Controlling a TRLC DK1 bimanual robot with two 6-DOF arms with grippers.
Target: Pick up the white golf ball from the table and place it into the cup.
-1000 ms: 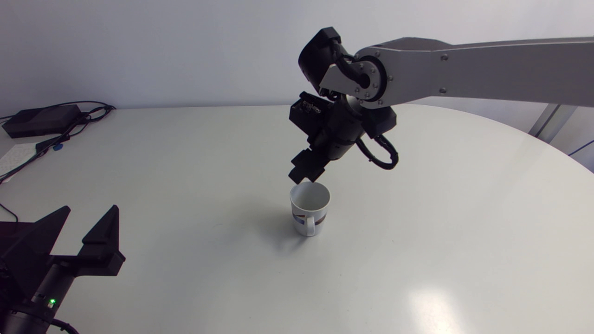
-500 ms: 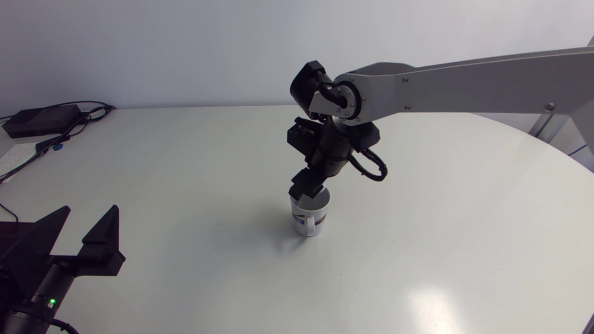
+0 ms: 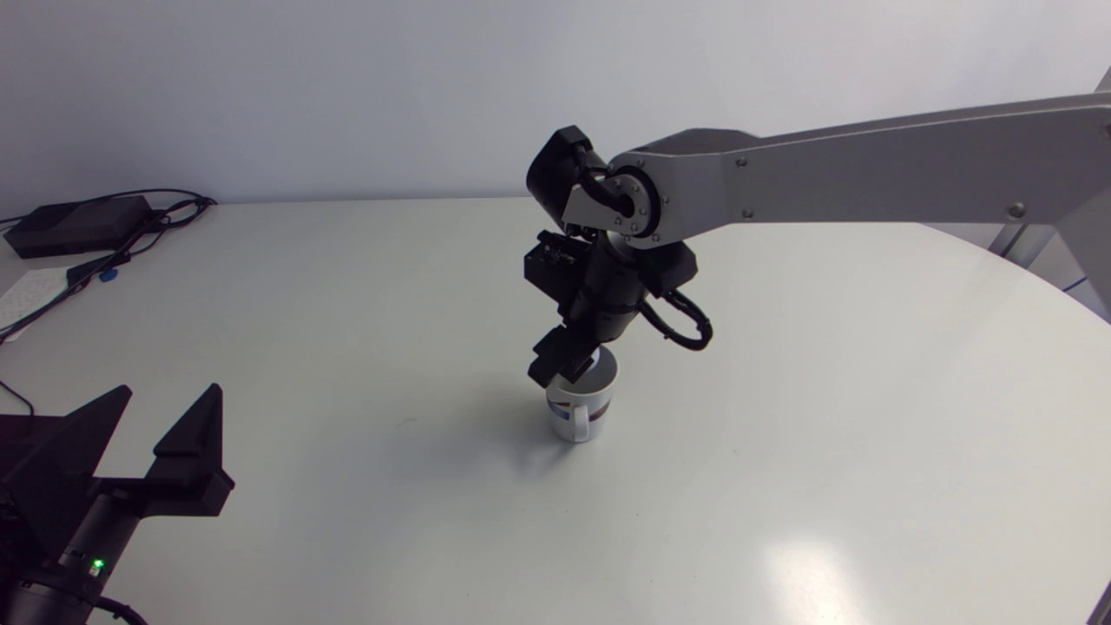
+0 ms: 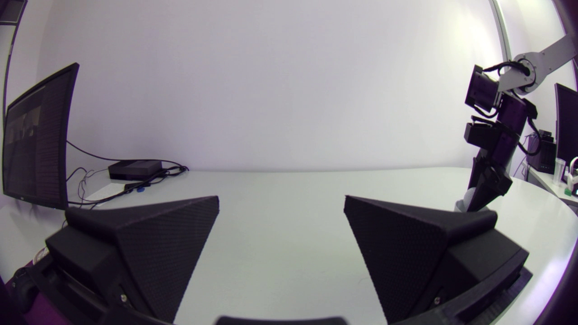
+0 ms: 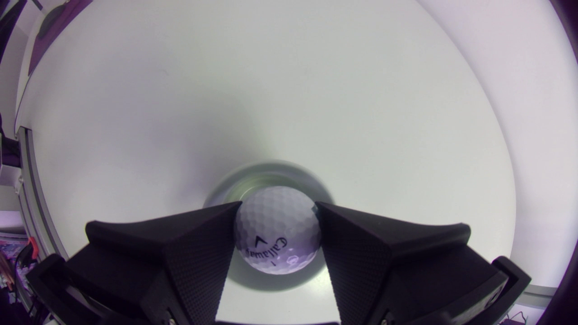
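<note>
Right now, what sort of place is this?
Likely a robotics lab bench: a white round table, a silver-grey robot arm whose matte black gripper holds a white golf ball over a white mug, a black box with cables.

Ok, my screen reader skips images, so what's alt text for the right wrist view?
A white golf ball is held between the two black fingers of the right claw, just over the open mouth of the cup below it. The pale table spreads out beyond them.
</note>
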